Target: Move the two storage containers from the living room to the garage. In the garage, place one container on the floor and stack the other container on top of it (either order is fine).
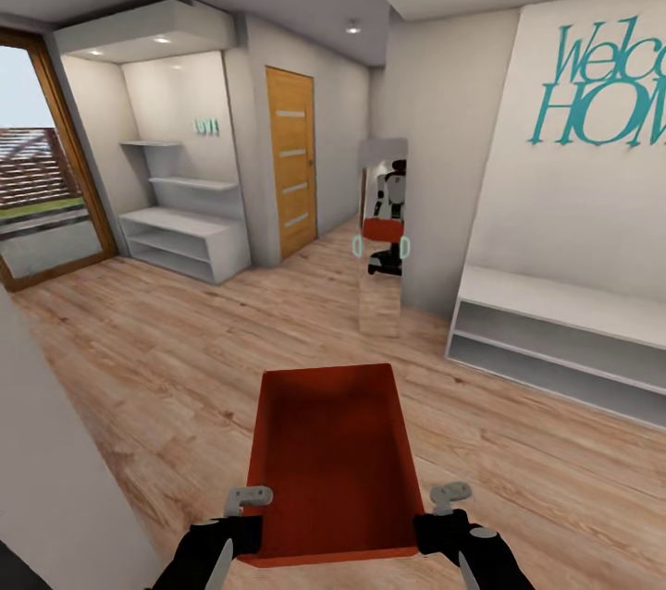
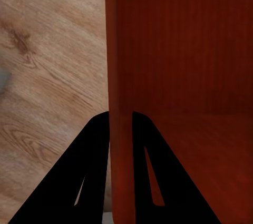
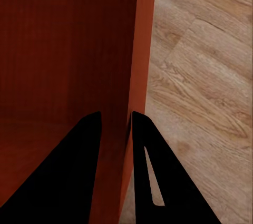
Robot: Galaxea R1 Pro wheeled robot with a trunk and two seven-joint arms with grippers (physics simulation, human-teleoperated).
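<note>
Carrying stage, hallway with wood-plank floor (image 1: 139, 359). At far left, a glazed door (image 1: 42, 165) with a wooden frame gives onto the outdoors; beside it stands a white shelf unit (image 1: 185, 239) in a lit alcove, then a closed wooden door (image 1: 291, 160), a tall mirror (image 1: 382, 239) leaning against the wall corner, and, at right, a white bench shelf (image 1: 555, 340) under teal wall lettering (image 1: 606, 86).

The storage container (image 1: 333, 460), a red-orange open bin, is held clear of the floor in front of the robot, between the two arms; its reflection appears in the mirror.

The left gripper (image 2: 121, 171) straddles the near end of the bin's left wall: one finger lies outside the wall, the other inside, both pressed against it, so the jaws are closed down to the wall's thickness. The right gripper (image 3: 113, 168) holds the right wall in the same manner, fingers on either face, nearly closed and pinching the thin panel.

The garage's grey concrete is not in sight, so the transport appears to be only partly done. Judged from this pose, good execution calls for keeping both pinches firm and level, holding the grippers' spacing constant so the thin walls are neither spread nor buckled. The bin is gripped at its near end only, so the far end could sag; slow base turns would limit swing. The mirror and bench shelf at right deserve a wide berth.
</note>
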